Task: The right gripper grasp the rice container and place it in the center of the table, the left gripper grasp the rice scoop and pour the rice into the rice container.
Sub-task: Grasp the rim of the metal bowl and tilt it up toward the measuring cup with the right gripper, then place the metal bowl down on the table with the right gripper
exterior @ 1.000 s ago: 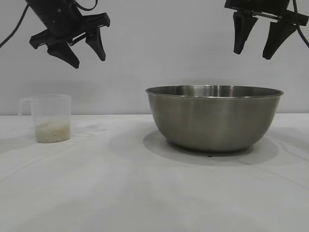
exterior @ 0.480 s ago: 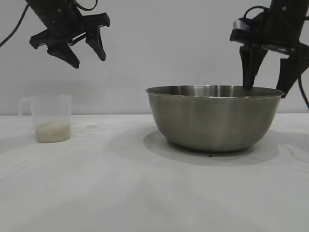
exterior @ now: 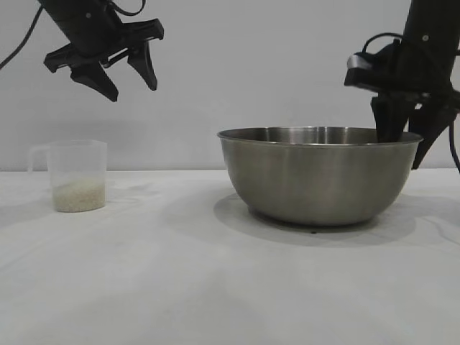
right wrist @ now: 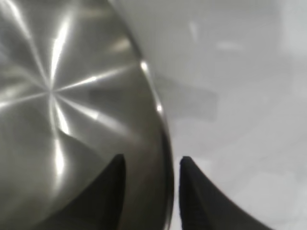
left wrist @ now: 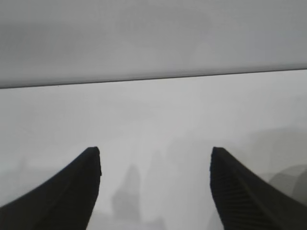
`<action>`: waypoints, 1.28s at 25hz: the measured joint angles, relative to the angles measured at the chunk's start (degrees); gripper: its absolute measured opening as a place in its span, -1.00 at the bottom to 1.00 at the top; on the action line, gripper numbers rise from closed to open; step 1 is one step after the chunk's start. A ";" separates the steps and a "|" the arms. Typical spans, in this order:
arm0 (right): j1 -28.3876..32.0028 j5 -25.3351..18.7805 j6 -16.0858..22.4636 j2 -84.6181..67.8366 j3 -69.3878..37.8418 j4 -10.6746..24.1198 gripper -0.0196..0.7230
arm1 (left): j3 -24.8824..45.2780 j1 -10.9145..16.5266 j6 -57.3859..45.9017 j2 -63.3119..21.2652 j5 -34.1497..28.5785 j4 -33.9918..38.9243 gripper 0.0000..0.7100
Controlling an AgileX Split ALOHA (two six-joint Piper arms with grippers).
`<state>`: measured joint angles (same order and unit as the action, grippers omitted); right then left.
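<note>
The rice container (exterior: 316,180), a large steel bowl, stands on the white table (exterior: 180,287) right of centre. My right gripper (exterior: 404,147) has come down over its right rim. In the right wrist view the gripper (right wrist: 153,157) straddles the bowl's wall (right wrist: 57,96), one finger inside and one outside, jaws narrowed with small gaps still showing at the tips. The rice scoop (exterior: 75,172), a clear cup with a side handle, stands at the far left with rice (exterior: 77,195) in its bottom. My left gripper (exterior: 134,93) hangs open high above it; the left wrist view shows its fingers (left wrist: 155,149) wide apart over bare table.
A plain grey wall backs the table. Bare white table surface (exterior: 165,215) lies between the scoop and the bowl and across the whole front.
The right gripper dropped from high above the bowl onto its right rim and narrowed its jaws around the wall. The left arm, scoop and bowl have not moved.
</note>
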<state>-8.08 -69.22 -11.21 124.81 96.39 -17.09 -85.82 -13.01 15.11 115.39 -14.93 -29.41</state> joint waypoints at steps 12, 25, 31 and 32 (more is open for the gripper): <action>-0.64 0.06 -5.79 0.52 0.98 -8.02 -0.95 | 0.00 0.00 0.00 0.00 0.00 0.00 0.23; -7.00 2.19 -6.17 2.77 1.24 -10.46 -0.95 | 0.00 -0.02 0.00 0.00 0.00 -0.13 0.23; -7.00 2.86 -6.17 3.24 1.37 -12.71 -0.69 | 0.00 -0.12 0.00 0.00 -0.04 -0.13 0.23; -7.00 2.95 -6.17 3.24 1.37 -12.87 -0.60 | 0.00 -0.12 0.00 0.00 -0.14 -0.13 0.23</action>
<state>-15.08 -66.27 -17.38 128.05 97.76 -29.96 -85.82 -13.12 15.11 115.39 -15.07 -29.54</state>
